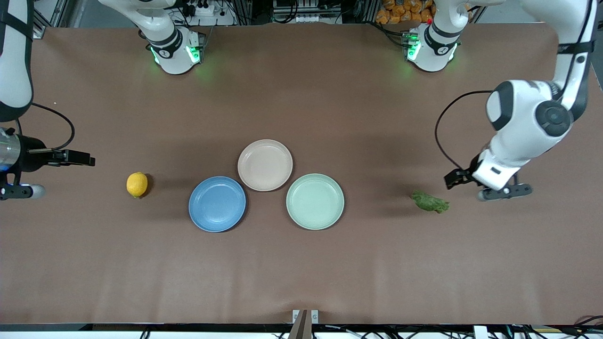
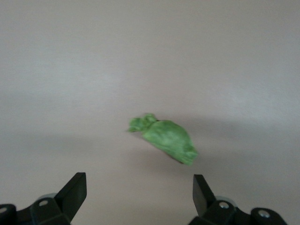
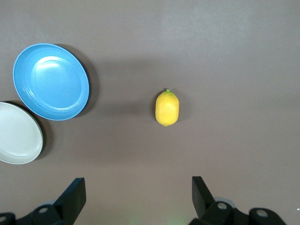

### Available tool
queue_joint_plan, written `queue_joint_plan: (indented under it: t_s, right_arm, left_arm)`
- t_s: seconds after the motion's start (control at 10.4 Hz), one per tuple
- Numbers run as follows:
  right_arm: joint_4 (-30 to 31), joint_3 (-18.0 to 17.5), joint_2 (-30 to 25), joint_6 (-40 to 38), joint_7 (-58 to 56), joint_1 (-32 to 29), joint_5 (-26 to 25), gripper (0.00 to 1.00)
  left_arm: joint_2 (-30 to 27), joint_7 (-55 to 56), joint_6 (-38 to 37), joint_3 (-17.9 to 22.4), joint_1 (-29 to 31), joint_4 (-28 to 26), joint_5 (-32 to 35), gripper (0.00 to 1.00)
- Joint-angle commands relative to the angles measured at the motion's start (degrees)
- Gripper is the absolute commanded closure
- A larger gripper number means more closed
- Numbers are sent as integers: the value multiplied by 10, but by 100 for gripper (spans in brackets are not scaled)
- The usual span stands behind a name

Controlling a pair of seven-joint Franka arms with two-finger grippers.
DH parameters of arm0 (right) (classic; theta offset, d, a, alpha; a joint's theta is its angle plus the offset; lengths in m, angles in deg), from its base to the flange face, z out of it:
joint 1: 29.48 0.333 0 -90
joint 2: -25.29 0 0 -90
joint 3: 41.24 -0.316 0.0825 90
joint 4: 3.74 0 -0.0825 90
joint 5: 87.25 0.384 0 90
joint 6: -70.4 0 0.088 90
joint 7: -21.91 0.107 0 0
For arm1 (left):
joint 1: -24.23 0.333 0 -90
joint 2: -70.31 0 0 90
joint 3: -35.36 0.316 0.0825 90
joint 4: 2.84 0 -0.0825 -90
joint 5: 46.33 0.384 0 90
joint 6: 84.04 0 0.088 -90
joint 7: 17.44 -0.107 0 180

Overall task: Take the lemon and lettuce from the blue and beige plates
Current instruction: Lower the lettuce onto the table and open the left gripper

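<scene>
The yellow lemon (image 1: 137, 184) (image 3: 167, 108) lies on the bare brown table, beside the blue plate (image 1: 217, 204) (image 3: 50, 80) toward the right arm's end. The dark green lettuce (image 1: 429, 201) (image 2: 165, 138) also lies on the table, toward the left arm's end, past the mint plate. The beige plate (image 1: 264, 165) (image 3: 18, 133) and the blue plate hold nothing. My left gripper (image 2: 139, 182) hangs open over the table just beside the lettuce, nothing between its fingers. My right gripper (image 3: 138, 183) hangs open above the table near the lemon, holding nothing.
A pale mint green plate (image 1: 315, 201) sits beside the blue and beige ones, all three close together mid-table. The left arm's hand (image 1: 494, 172) and the right arm's wrist (image 1: 19, 157) hover at the two ends. Both bases stand along the edge farthest from the front camera.
</scene>
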Motion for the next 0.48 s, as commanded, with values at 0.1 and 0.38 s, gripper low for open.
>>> queue_joint_plan:
  t_s: [0.1, 0.38]
  right_arm:
    - [0, -4, -18, -37, 12, -3, -7, 0]
    - [-7, -4, -18, -38, 12, -3, -7, 0]
  left_arm:
    - [-31, -18, 8, -5, 24, -38, -8, 0]
    - [-60, -13, 8, -26, 22, -64, -8, 0]
